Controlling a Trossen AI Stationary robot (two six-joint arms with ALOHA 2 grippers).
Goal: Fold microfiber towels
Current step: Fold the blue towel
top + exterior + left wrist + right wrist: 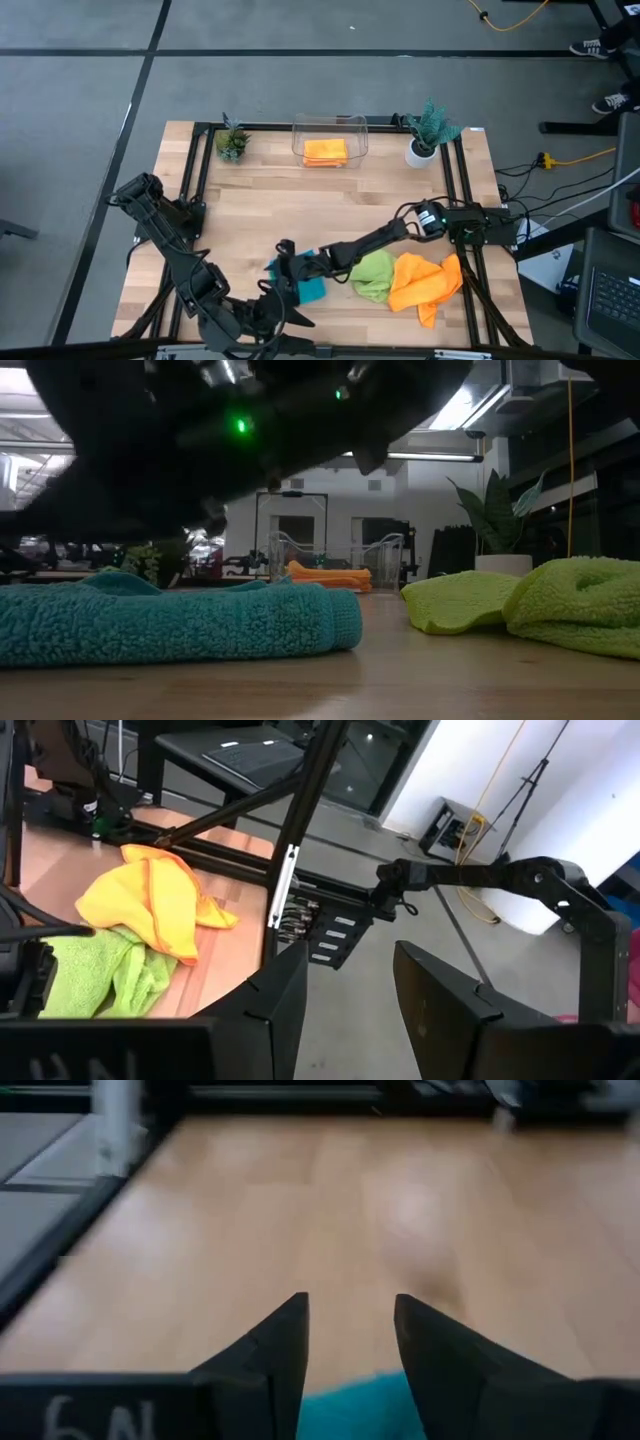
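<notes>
Teal towel (pixel 170 622) lies flat at lower left of the low view, mid-fold. Right gripper (pixel 350 1335) hovers over its edge, fingers parted, empty; left gripper (pixel 348 982) likewise parted, off the table. Next: grasp an edge; green towel (pixel 372 274) and orange towel (pixel 425 283) wait

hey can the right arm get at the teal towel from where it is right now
Probably yes. The right gripper hangs directly over the teal towel, fingers apart, and nothing lies between them; the green towel sits off to the side.
</notes>
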